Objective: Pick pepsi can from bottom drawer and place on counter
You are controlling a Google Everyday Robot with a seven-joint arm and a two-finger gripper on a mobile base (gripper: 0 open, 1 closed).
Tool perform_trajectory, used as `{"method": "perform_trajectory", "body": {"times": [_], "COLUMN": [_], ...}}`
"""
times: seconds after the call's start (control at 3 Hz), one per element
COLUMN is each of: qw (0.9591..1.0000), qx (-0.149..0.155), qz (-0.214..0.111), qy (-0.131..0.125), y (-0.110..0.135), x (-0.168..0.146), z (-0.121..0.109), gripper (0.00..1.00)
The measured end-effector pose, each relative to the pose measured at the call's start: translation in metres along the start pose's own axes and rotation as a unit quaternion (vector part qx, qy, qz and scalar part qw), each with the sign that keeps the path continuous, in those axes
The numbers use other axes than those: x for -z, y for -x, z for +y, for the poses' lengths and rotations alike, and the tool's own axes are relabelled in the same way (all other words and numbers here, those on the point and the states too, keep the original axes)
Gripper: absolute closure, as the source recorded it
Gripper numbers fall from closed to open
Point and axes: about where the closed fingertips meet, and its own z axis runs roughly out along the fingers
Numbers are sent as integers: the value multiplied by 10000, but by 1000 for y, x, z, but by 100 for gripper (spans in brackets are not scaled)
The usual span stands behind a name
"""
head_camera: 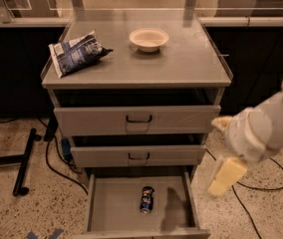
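Note:
The pepsi can [147, 199] lies on its side on the grey floor of the open bottom drawer [112, 208], near the middle. The counter [181, 59] is the flat grey top of the cabinet. My gripper [227, 173], pale yellow on a white arm, hangs to the right of the cabinet. It is level with the middle and bottom drawers, above and to the right of the can, and holds nothing that I can see. Its shadow falls on the drawer floor right of the can.
A blue-and-white chip bag [74, 52] lies on the counter's left side and a white bowl [149, 38] stands at its back middle. The two upper drawers [137, 119] are slightly open. Cables [57, 168] and a black stand leg [24, 161] lie on the floor.

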Motion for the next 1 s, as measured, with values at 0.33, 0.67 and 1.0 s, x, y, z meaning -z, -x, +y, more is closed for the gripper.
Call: {"method": "perform_trajectory", "body": {"times": [0.33, 0.67, 1.0], "qw": [9966, 9901, 9864], "qx": [-276, -445, -543], "qz": [-436, -843, -1210], "qy": [647, 1034, 969], "y": [-15, -12, 11], "x": [-107, -202, -273], "z": [44, 65, 52], "gripper": [0, 0, 0]}}
